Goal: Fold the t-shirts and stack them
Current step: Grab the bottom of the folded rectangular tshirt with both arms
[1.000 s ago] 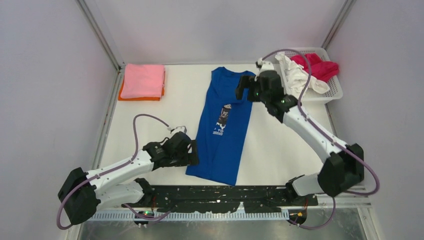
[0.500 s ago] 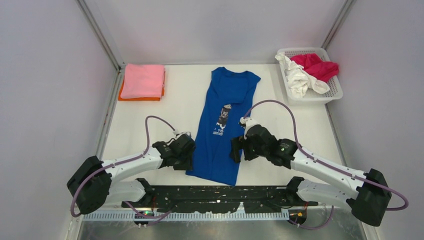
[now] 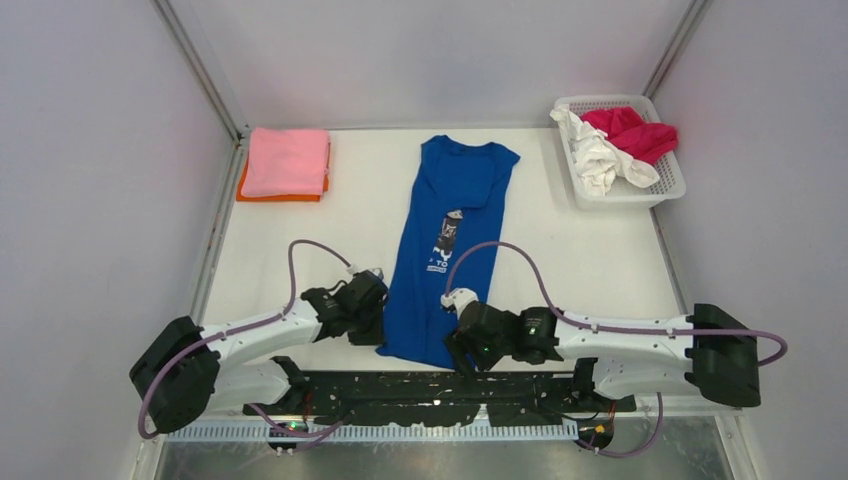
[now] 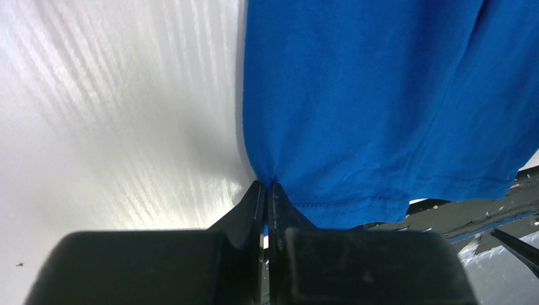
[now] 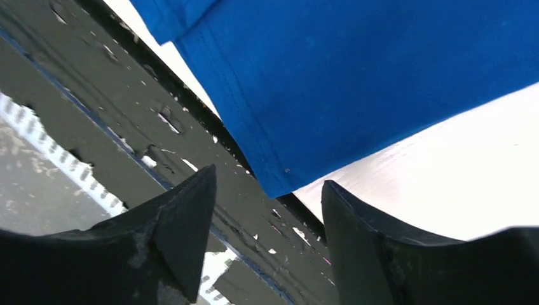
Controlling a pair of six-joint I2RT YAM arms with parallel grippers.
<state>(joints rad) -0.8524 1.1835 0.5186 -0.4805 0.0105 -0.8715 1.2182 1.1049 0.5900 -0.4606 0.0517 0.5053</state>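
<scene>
A royal-blue t-shirt (image 3: pixel 447 250) lies lengthwise down the table's middle, folded narrow, collar at the far end. My left gripper (image 3: pixel 378 322) is shut on the near left corner of the blue t-shirt (image 4: pixel 356 95), the cloth puckering into its fingertips (image 4: pixel 254 194). My right gripper (image 3: pixel 458 350) hovers at the shirt's near right corner (image 5: pixel 279 184), jaws apart, with nothing between them. A folded pink t-shirt (image 3: pixel 286 160) lies on an orange one (image 3: pixel 245 185) at the far left. White (image 3: pixel 596 160) and crimson (image 3: pixel 634 133) t-shirts fill the basket.
The white mesh basket (image 3: pixel 672 185) stands at the far right corner. A black, scuffed mounting rail (image 3: pixel 450 390) runs along the table's near edge just below the shirt's hem. Grey walls close in on both sides.
The left gripper closed on the shirt's near left corner. The right arm swung from the collar end down to the near right corner, its jaws narrowing a little.
</scene>
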